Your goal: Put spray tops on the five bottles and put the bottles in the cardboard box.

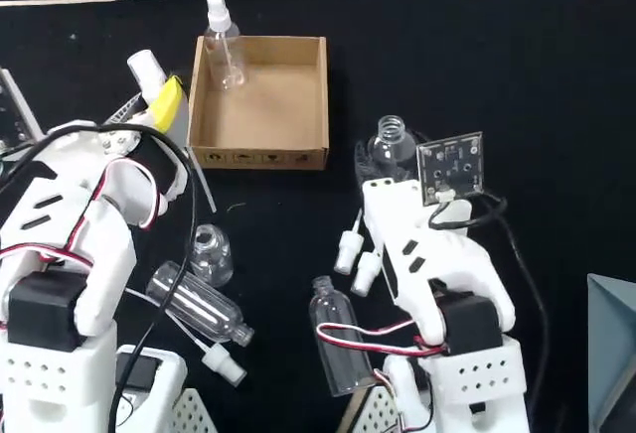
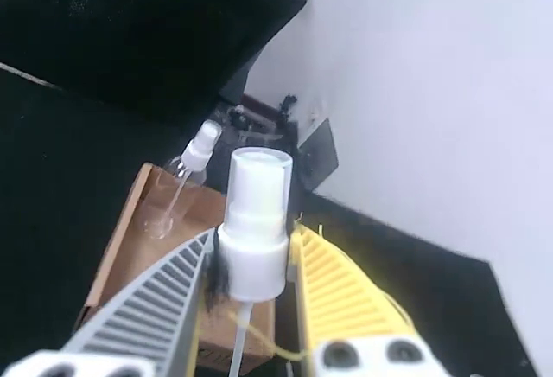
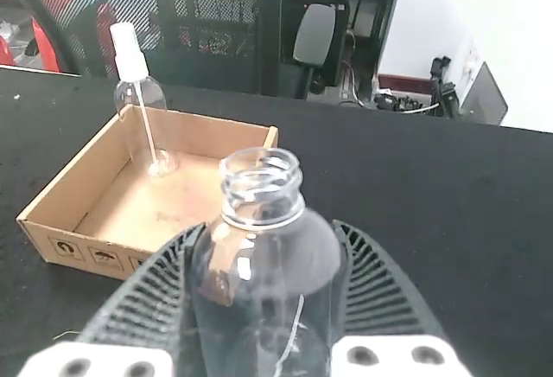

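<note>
My left gripper (image 2: 251, 277) is shut on a white spray top (image 2: 255, 221), held upright with its tube hanging down; from above the spray top (image 1: 149, 71) is left of the cardboard box (image 1: 260, 150). My right gripper (image 3: 259, 282) is shut on a clear open-necked bottle (image 3: 263, 256), which stands upright (image 1: 393, 147) right of the box. One capped bottle (image 1: 223, 46) stands in the box's far left corner. An upright open bottle (image 1: 211, 254), a lying bottle (image 1: 199, 304) and another lying bottle (image 1: 340, 339) are on the table, with two loose spray tops (image 1: 358, 259) and one more (image 1: 221, 361).
The black table (image 1: 497, 66) has free room behind and right of the box. A grey object (image 1: 611, 354) sits at the right edge. Chairs and a wall are behind the table.
</note>
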`<action>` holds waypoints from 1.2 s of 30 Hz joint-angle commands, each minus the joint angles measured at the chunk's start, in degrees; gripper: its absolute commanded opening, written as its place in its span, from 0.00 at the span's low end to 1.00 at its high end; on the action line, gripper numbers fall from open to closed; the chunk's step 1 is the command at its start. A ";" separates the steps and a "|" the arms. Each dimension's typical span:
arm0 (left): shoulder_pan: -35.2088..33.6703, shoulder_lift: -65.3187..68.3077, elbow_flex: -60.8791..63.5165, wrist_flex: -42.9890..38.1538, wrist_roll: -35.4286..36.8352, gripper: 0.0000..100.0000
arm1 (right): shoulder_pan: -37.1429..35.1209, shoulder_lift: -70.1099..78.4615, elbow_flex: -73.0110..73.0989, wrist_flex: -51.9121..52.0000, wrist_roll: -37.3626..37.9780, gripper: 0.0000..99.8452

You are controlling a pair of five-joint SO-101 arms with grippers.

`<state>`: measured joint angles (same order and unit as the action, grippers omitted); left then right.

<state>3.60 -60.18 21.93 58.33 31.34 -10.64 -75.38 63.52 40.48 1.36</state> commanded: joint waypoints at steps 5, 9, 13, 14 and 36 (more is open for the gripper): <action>-0.75 -1.05 1.01 -10.55 3.16 0.03 | -8.53 -1.71 3.56 -6.59 0.18 0.10; -0.75 -1.05 3.65 -13.36 3.69 0.03 | -10.02 -1.71 5.67 -9.67 0.18 0.10; -0.75 -1.05 5.32 -15.56 9.23 0.03 | -13.01 -1.71 8.75 -13.63 0.18 0.10; -0.75 -1.05 5.67 -16.09 10.11 0.03 | -13.89 -1.71 9.63 -14.95 0.35 0.10; -0.84 -1.05 6.46 -16.62 21.54 0.03 | -18.90 -1.45 14.37 -18.55 5.45 0.10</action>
<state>3.25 -60.18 29.23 43.21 50.86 -28.40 -75.38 78.29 23.69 6.20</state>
